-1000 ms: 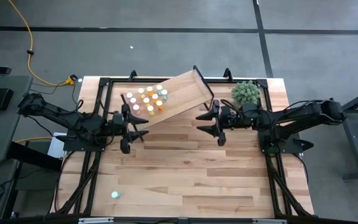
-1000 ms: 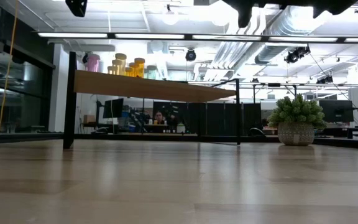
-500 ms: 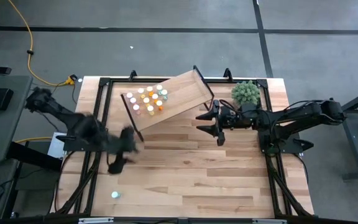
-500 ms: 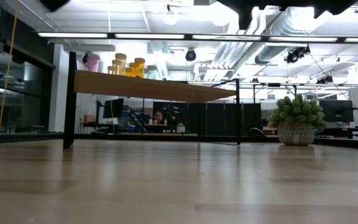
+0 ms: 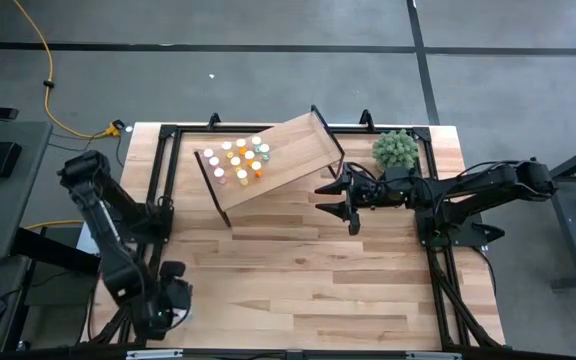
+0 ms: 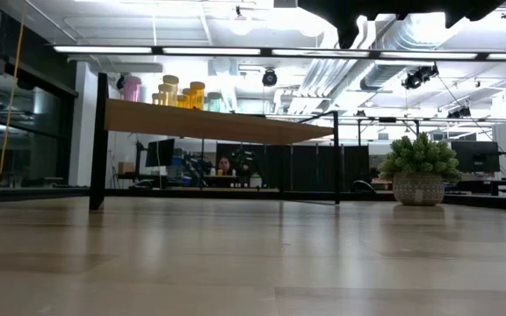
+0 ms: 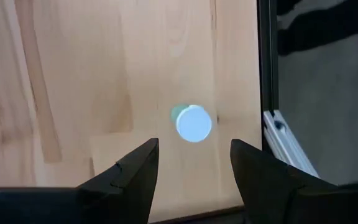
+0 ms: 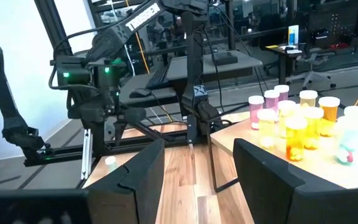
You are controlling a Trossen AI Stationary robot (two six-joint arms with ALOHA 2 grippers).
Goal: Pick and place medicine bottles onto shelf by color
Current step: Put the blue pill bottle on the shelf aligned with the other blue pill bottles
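The left gripper [image 5: 173,300] hangs over the near left corner of the worktop [image 5: 308,270], its two dark fingers [image 7: 135,177] spread apart and pinching nothing. Directly beneath them, as the left wrist view shows, stands a lone teal medicine bottle [image 7: 192,122] with a white cap, upright on the bare planks close to the worktop's left edge and clear of both fingertips.

Across the table, the right gripper [image 5: 346,203] waits above the middle of the worktop, just off the near edge of the shelf [image 5: 288,150]; its fingers [image 8: 135,177] are likewise spread and hold nothing.

The shelf, a light-wood plank on thin black legs, sits askew toward the far left part of the worktop. A cluster of medicine bottles [image 5: 238,160] with white caps crowds its left end, pink, yellow and orange bodies standing close together; the same group [image 8: 297,124] shows in the right wrist view, with a pale bottle at one end. From table height, several bottles [image 6: 169,90] rise above the shelf's edge.

A fuzzy green plant [image 5: 396,149] in a pot stands near the far right corner, well apart from the bottles.
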